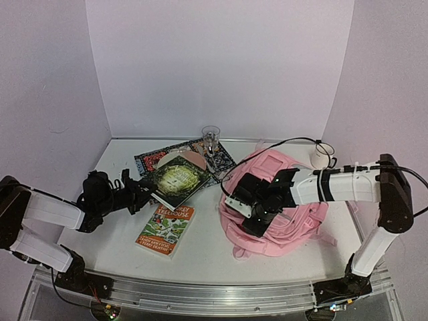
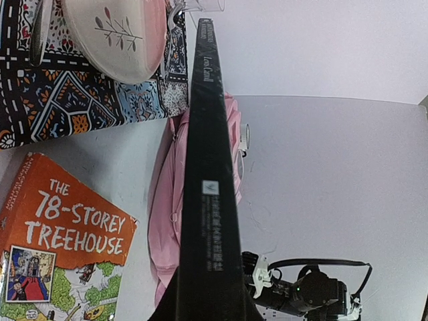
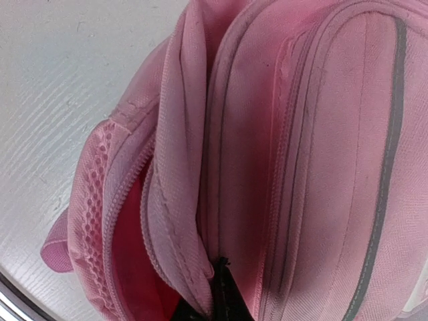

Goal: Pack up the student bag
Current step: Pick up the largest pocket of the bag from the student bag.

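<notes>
The pink student bag [image 1: 294, 217] lies at the right of the table, its main zip gaping to show a red lining [image 3: 130, 254]. My right gripper [image 1: 257, 212] rests on the bag's near-left end. In the right wrist view it [image 3: 221, 294] is shut, pinching the fabric lip of the opening [image 3: 177, 221]. My left gripper [image 1: 142, 188] is shut on a dark green book [image 1: 179, 179], held off the table at the left. In the left wrist view the book's black spine [image 2: 208, 167] crosses in front of the bag [image 2: 167, 200].
An orange "78-Storey Treehouse" book [image 1: 166, 229] lies flat below the held book. Behind are a patterned mat [image 1: 152, 160], a pale plate [image 1: 189, 159] and a clear glass [image 1: 211, 139]. A white mug [image 1: 322, 155] stands at the back right.
</notes>
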Controlling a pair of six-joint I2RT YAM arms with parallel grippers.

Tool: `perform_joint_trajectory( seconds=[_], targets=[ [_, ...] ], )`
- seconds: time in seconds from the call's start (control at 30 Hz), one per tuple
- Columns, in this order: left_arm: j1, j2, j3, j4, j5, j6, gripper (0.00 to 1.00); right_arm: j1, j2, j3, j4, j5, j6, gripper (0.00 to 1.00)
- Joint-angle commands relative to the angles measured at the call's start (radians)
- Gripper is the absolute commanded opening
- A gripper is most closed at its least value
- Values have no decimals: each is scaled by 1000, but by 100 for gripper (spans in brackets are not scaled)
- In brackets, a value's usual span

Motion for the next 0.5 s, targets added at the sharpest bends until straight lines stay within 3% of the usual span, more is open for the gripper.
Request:
perform_joint_trajectory(
  seconds=[0.0,0.27,0.47],
  targets=[
    [-14,-59,45,100,55,-19,0,4,-69,101,-49,101,8,0],
    [-166,-72,57,89,-3,-61,0,2,-111,231,-76,315,79,0],
    [-210,-77,52,84,-18,-85,0,2,-120,298,-73,355,117,0]
  ],
)
